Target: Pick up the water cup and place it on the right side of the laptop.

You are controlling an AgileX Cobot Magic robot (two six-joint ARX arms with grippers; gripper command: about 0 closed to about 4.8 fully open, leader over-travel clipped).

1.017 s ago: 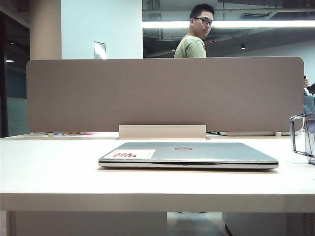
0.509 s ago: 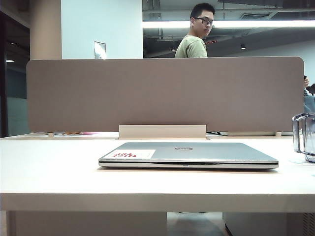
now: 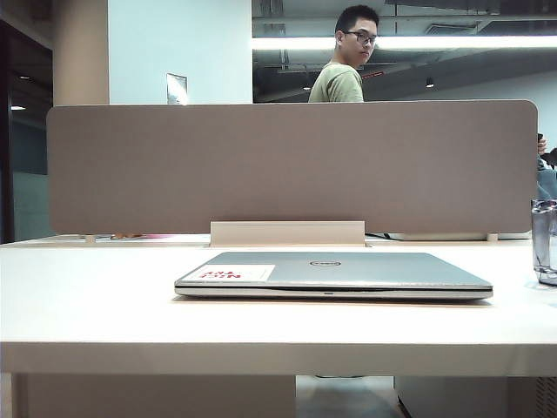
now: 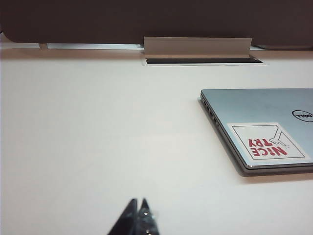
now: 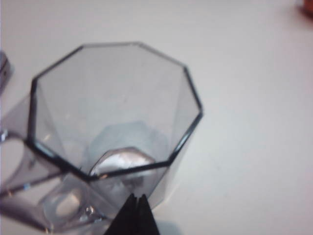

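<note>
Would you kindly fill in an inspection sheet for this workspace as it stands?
Surface: pale desk, bare around the laptop.
Job's things: closed laptop flat at centre; water cup at the exterior view's right edge, right of the laptop, empty.
Clutter: nothing seen.
End effectors: left end effector shut, holding nothing, over bare desk; right end effector shut at the cup's wall.
Cables: nothing seen.
Surroundings: divider panel; a person behind it.

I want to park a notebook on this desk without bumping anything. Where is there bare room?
Bare desk lies left of the closed laptop, above which the shut left gripper hangs, and in front of it. The right edge is crowded: the water cup sits there, pinched in the right gripper.
</note>
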